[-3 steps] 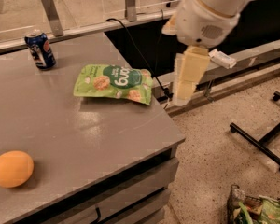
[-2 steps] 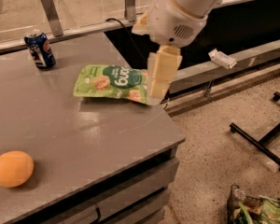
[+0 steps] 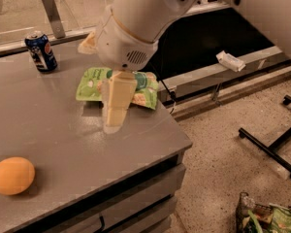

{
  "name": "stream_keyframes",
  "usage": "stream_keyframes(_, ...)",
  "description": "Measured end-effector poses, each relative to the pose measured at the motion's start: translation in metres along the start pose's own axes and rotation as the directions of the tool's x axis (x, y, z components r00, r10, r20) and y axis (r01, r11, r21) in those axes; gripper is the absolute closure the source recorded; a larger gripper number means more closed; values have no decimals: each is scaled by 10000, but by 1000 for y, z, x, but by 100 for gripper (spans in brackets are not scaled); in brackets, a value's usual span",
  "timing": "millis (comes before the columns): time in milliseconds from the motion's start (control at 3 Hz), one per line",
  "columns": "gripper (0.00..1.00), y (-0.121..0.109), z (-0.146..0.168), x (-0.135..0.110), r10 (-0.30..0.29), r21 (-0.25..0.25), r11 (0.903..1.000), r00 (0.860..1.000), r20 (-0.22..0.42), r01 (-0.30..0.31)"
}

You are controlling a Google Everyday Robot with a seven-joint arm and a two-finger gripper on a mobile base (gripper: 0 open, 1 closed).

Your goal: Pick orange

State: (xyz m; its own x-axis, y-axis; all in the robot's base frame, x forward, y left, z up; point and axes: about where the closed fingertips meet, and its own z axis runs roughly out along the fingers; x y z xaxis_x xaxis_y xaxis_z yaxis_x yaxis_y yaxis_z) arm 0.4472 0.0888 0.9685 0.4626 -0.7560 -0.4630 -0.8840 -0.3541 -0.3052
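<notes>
The orange [image 3: 12, 175] is a smooth, round, bright orange fruit lying on the grey table [image 3: 63, 135] near its front left corner. My gripper [image 3: 114, 123] hangs from the white arm above the middle of the table, well to the right of the orange and a little further back. It points down, just in front of the green snack bag [image 3: 117, 86], and holds nothing that I can see.
A blue soda can [image 3: 40, 51] stands at the table's back left. The table's right edge drops to a speckled floor. A small white packet [image 3: 230, 60] lies on a low ledge at the right. A black stand leg [image 3: 274, 142] and a black wire basket of packets [image 3: 266, 220] are on the floor.
The arm and gripper have swung left, from beyond the table's right edge to above the table in front of the snack bag. The orange, can and bag have not moved.
</notes>
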Motion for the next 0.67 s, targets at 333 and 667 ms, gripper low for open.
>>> stream_keyframes(333,0,14,26,-31,-752,-356,9964,9961,459,769)
stream_keyframes(667,0,19,56,-46,-1062,-1110,9875,9929,529,1116)
